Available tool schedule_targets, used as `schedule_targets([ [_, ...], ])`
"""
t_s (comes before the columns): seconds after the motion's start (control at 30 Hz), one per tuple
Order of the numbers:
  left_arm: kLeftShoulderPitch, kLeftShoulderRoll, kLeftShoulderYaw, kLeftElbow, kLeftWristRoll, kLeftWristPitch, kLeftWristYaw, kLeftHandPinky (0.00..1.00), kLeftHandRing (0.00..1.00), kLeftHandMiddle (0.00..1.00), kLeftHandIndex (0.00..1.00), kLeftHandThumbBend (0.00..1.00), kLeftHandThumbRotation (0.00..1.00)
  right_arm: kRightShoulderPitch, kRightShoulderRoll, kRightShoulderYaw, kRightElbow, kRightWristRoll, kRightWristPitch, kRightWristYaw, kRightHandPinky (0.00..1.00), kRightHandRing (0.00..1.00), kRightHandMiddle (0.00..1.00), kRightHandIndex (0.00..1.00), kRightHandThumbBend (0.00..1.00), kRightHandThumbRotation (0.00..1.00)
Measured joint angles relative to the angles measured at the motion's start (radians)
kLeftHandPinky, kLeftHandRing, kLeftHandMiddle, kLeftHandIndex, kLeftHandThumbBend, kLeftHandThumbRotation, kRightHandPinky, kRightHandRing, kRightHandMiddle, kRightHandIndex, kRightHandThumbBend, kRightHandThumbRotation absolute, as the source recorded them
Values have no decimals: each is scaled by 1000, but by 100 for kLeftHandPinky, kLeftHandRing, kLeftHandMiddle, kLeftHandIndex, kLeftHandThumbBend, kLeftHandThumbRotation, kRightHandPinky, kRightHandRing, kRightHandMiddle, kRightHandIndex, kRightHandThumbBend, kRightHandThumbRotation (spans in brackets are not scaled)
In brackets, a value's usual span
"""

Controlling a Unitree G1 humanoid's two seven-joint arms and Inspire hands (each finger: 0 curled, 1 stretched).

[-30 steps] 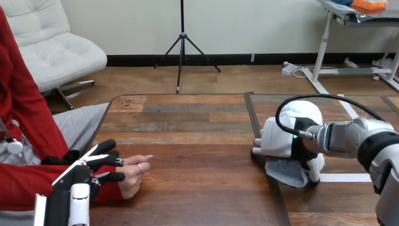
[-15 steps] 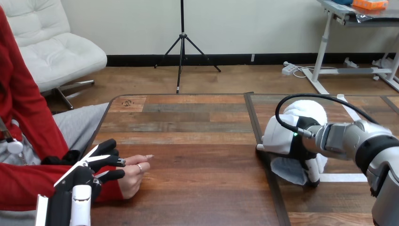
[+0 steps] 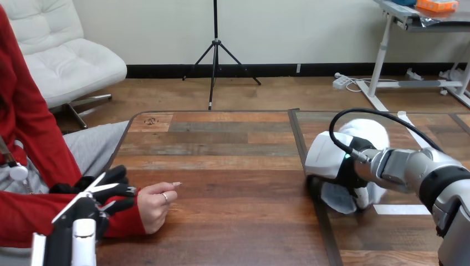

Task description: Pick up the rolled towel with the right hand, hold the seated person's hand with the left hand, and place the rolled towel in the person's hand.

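Left hand [image 3: 105, 191] drawn back left above the person's wrist [image 3: 128, 221], grip not discernible | rolled towel [image 3: 368, 130] clasped in curled fingers of right hand [image 3: 324, 160], table's [image 3: 233, 221] right side.

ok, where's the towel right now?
Head view, right side of the table: the towel is in the right hand, whose fingers curl round it, well apart from the person's hand.

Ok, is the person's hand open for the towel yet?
Not open: the person's hand rests on the table with its fingers curled inward.
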Motion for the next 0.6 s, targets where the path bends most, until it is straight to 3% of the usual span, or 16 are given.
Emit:
schedule_targets([
  [0.27, -1, -1, 4, 0, 0, 0, -3, 66, 78, 79, 53, 50, 100, 3, -5, -10, 1, 19, 4, 2, 14, 19, 25, 32, 65, 0],
  [0.6, -12, -2, 3, 0, 0, 1, -16, 64, 78, 79, 53, 49, 100, 8, -19, -48, 4, 81, -29, 11, 19, 26, 32, 36, 71, 0],
])
